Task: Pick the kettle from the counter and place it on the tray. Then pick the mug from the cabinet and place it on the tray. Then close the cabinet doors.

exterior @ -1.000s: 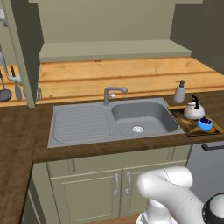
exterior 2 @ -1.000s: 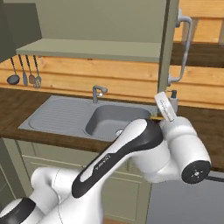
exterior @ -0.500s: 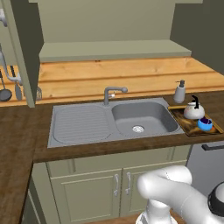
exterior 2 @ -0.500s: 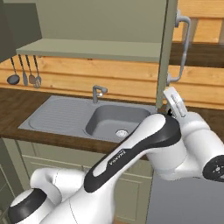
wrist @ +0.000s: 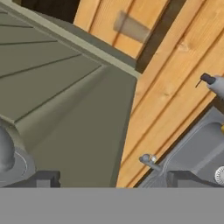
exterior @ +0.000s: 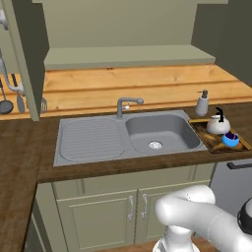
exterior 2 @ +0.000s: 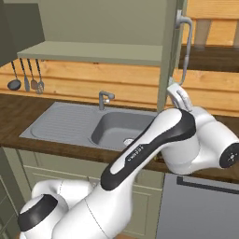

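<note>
The gripper (wrist: 113, 179) is standing wide open and holding nothing; in the hand view its two dark fingertips (wrist: 43, 178) are rising far apart at the bottom edge, with an olive-green cabinet door (wrist: 65, 109) lying close ahead of them and seen at a steep slant. A silver bar handle end (wrist: 5, 151) is showing just beside the left tip, not touching it as far as the view tells. Past the door's edge the wooden wall planks (wrist: 175, 83) are running diagonally, and beyond them the sink (wrist: 197, 148) and the tap (wrist: 151, 162) are appearing tilted.

From the left base view, the tray (exterior: 216, 139) is sitting on the counter (exterior: 29, 152) just right of the sink, well apart from the hand. The kettle (exterior: 218, 124) is standing upright on it, and the blue mug (exterior: 230, 140) is resting on the tray in front of the kettle. A grey soap dispenser (exterior: 202, 103) is standing behind the tray. Farther back, the cabinet (exterior: 123, 29) is hanging open, its inner shelf (exterior: 128, 55) bare.

In the right base view the arm is reaching up beside the right cabinet door's edge (exterior 2: 169, 56).
</note>
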### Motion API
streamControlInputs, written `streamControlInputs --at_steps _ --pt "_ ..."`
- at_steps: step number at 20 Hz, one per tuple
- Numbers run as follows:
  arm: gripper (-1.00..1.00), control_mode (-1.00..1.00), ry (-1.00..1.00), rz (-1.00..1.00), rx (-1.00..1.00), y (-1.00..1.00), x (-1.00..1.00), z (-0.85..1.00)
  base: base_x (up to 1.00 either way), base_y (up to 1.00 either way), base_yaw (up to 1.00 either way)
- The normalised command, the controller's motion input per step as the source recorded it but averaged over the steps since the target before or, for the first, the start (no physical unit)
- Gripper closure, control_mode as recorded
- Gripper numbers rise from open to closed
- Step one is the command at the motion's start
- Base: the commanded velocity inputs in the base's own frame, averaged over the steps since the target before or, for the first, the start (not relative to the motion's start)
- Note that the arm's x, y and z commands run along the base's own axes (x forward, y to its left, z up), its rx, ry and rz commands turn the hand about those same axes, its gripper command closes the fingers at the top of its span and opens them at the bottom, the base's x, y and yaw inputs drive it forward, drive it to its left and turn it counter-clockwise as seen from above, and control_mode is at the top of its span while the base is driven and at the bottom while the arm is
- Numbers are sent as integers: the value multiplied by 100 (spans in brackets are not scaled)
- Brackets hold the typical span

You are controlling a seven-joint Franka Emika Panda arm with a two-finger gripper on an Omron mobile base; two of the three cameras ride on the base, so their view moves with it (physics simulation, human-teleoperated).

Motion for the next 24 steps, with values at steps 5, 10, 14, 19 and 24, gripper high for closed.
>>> streamControlInputs --at_steps 5,10,14,19,24 --pt "-100 -100 0 13 0 77 9 0 0 0 0" --pt "-100 -100 0 9 0 90 35 0 0 0 0" --pt "-100 -100 0 1 0 99 52 0 0 0 0" --pt "-100 -100 1 0 0 100 68 0 0 0 0" --pt "-100 -100 7 0 0 86 89 2 0 0 0"
